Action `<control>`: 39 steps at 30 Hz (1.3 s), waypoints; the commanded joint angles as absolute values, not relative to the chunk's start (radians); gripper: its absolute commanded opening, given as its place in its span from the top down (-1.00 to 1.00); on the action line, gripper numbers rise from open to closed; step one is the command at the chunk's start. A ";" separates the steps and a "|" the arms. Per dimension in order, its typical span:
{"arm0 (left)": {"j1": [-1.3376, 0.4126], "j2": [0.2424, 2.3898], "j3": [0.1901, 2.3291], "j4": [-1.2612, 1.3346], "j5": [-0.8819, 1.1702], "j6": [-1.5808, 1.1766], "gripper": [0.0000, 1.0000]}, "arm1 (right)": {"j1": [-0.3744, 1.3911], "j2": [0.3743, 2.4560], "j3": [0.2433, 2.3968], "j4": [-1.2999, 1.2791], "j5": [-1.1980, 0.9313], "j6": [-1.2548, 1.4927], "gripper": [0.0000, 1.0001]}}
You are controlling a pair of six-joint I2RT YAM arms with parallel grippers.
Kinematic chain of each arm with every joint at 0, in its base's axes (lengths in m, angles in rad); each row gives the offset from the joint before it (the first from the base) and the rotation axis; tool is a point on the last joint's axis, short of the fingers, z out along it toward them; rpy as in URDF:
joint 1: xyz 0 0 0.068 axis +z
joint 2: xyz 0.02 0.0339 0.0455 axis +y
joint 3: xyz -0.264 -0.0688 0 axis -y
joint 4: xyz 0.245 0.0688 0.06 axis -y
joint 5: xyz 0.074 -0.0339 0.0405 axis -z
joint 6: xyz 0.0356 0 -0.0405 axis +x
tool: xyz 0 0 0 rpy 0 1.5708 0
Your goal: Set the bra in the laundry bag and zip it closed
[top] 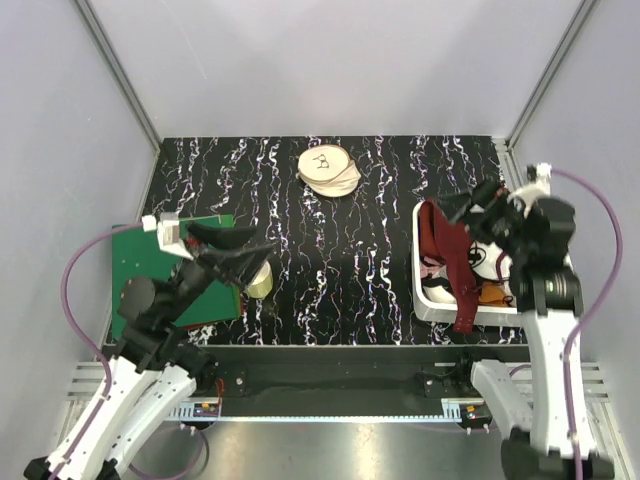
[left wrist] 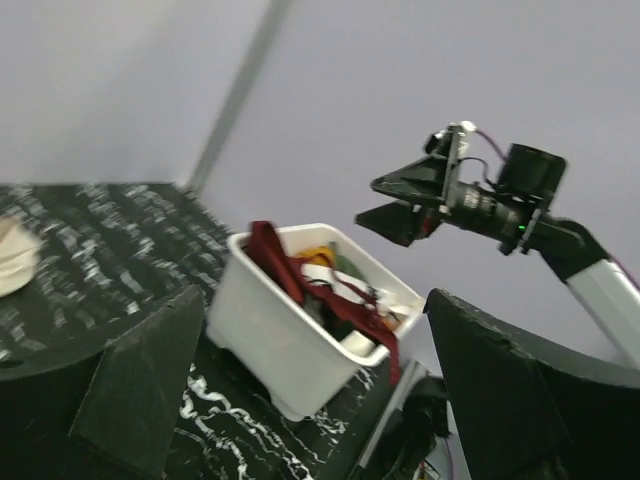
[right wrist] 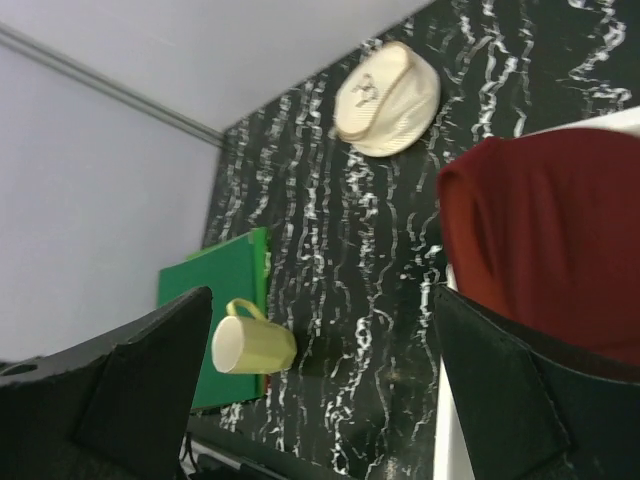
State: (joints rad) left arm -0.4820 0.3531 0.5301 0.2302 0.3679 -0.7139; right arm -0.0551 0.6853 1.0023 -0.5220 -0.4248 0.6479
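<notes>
Maroon bra (top: 455, 255) across bin (top: 440, 312), bag (top: 327, 172) apart

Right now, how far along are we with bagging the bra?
Nothing looks done yet. The bra is draped over the rim of the white bin, and the laundry bag lies apart at the far side of the table. In hand: the right gripper hovers open near the bin, holding nothing; the left gripper is open too. Left: grasp, bag, zip.
</notes>
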 commanded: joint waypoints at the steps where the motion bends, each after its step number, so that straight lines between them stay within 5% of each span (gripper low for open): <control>1: -0.477 0.475 0.721 -0.264 0.178 -0.615 -0.97 | -0.049 0.923 1.193 -0.496 -0.415 0.546 -0.99; 11: -0.476 0.425 0.753 -0.390 0.173 -0.558 -0.98 | 0.374 1.747 1.819 -0.537 0.119 0.454 -0.99; 21: -0.476 0.384 0.778 -0.482 0.101 -0.480 -0.98 | 0.448 2.511 2.585 -0.636 0.376 0.731 -1.00; 26: -0.476 0.376 0.770 -0.482 0.100 -0.483 -0.98 | 0.448 2.718 2.720 -0.666 0.377 0.901 -0.97; 39: -0.476 0.469 0.821 -0.508 0.107 -0.469 -0.98 | 0.520 2.416 2.216 -0.615 0.391 0.781 0.55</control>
State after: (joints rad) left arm -0.4793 0.4126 0.7666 -0.5247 0.0975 -0.4786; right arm 0.4648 2.6228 2.3718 -0.6331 0.3157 0.8860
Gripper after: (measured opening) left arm 0.987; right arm 0.336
